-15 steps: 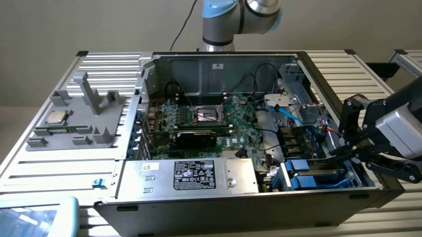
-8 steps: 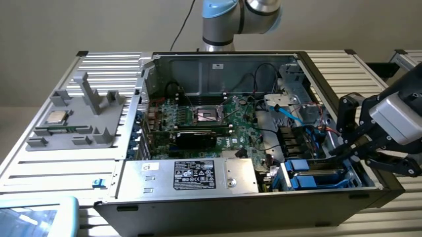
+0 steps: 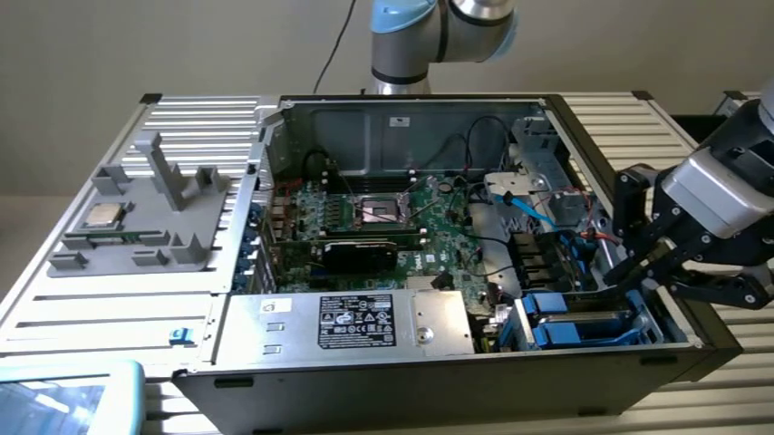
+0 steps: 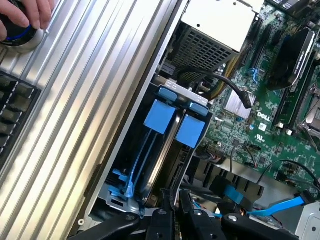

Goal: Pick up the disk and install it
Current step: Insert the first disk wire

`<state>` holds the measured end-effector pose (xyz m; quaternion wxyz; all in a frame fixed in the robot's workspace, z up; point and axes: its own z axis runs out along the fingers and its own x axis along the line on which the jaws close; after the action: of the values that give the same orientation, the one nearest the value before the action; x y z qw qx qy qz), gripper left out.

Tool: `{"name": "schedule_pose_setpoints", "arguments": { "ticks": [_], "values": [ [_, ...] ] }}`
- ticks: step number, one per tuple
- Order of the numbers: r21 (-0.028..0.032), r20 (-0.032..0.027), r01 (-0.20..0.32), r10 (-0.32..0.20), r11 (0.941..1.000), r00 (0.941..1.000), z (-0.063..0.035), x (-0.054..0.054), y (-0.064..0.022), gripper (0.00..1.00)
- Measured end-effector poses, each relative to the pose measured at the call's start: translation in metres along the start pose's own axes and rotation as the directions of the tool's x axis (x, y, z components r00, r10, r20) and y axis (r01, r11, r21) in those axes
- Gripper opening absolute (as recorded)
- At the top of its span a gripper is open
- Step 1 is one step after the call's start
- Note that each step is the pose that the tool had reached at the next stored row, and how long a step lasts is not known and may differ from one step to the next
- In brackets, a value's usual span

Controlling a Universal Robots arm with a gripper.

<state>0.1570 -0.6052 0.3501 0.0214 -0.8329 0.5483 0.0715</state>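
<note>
The disk (image 4: 161, 117) stands on edge in the drive bay at the corner of the open computer case (image 3: 400, 118), with the blue tabs of its carrier facing outward. In the exterior view the blue-framed disk (image 3: 581, 319) sits low in the bay at the case's near right corner. My gripper (image 3: 643, 279) hangs just above and to the right of that bay. In the wrist view the gripper (image 4: 173, 206) is over the bay's end with its dark fingers (image 4: 161, 220) shut, and I see nothing between them.
A silver power-supply box (image 3: 351, 322) with a black label lies along the case's near side, the green motherboard (image 3: 400, 217) behind it. Blue and black cables (image 4: 272, 207) run beside the bay. A grey fixture with a CPU chip (image 3: 101, 216) sits at the left. A hand (image 4: 27, 12) rests on a dark round object.
</note>
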Motion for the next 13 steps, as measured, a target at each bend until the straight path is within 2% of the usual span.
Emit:
{"name": "schedule_pose_setpoints", "arguments": {
  "ticks": [4,7,10,12,13],
  "values": [
    [-0.0019,-0.0375,-0.002,0.002,1.0,0.9993,-0.0001,-0.006,-0.0005,0.16],
    [-0.0038,-0.0624,-0.003,0.003,1.0,0.998,-0.0005,-0.01,0.0007,0.16],
    [-0.0084,-0.0806,-0.005,0.004,1.0,0.9967,-0.0015,-0.013,0.0041,0.16],
    [-0.0104,-0.0881,-0.006,0.005,0.9999,0.9961,-0.0019,-0.015,0.0069,0.16],
    [-0.0107,-0.0896,-0.006,0.005,0.9999,0.996,-0.0019,-0.016,0.0085,0.16]
  ]
}}
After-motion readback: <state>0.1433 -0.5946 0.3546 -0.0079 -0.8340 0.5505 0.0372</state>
